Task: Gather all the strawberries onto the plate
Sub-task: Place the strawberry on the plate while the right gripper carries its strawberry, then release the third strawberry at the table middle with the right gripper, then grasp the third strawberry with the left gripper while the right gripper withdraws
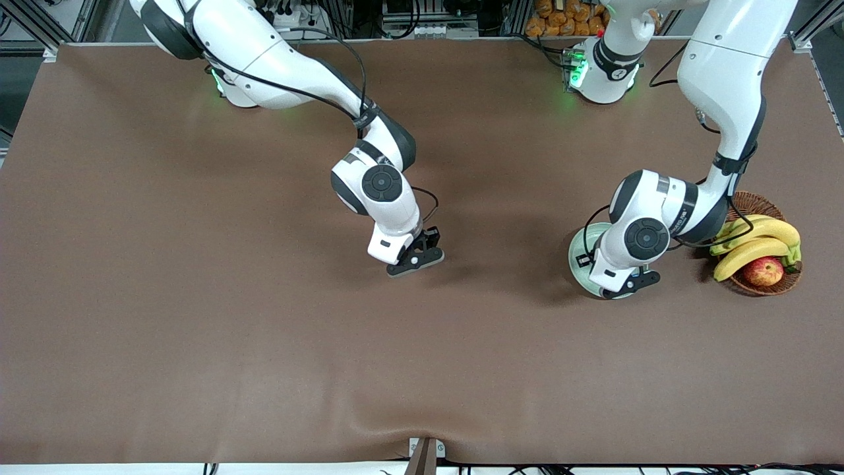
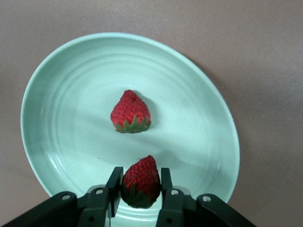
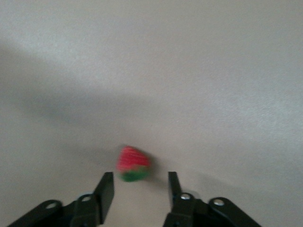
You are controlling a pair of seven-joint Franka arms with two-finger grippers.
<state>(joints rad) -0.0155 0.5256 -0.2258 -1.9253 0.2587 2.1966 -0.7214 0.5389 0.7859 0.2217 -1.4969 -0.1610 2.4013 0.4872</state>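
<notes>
— Mint-green round shallow plate (image 2: 57, 85): contents?

— One small red strawberry with a green leafy cap (image 2: 131, 112) lies loose near its middle. The left gripper (image 2: 138, 189) hangs over the plate's rim area, fingers opening around a second red strawberry (image 2: 141, 182), cap toward the wrist.

— Right gripper (image 3: 138, 191)?

— Low over the bare brown table mat (image 1: 198, 330), toward the middle of the table. Fingers parted; a third red strawberry (image 3: 133, 164) sits just ahead of the fingertips, ungripped.

Counting up: three small red strawberries (image 2: 131, 112) (image 2: 140, 182) (image 3: 133, 164), one round mint-green plate (image 2: 57, 94), one brown wicker basket (image 1: 758, 201), one bunch of yellow bananas (image 1: 758, 231), one red-yellow apple (image 1: 763, 271).
</notes>
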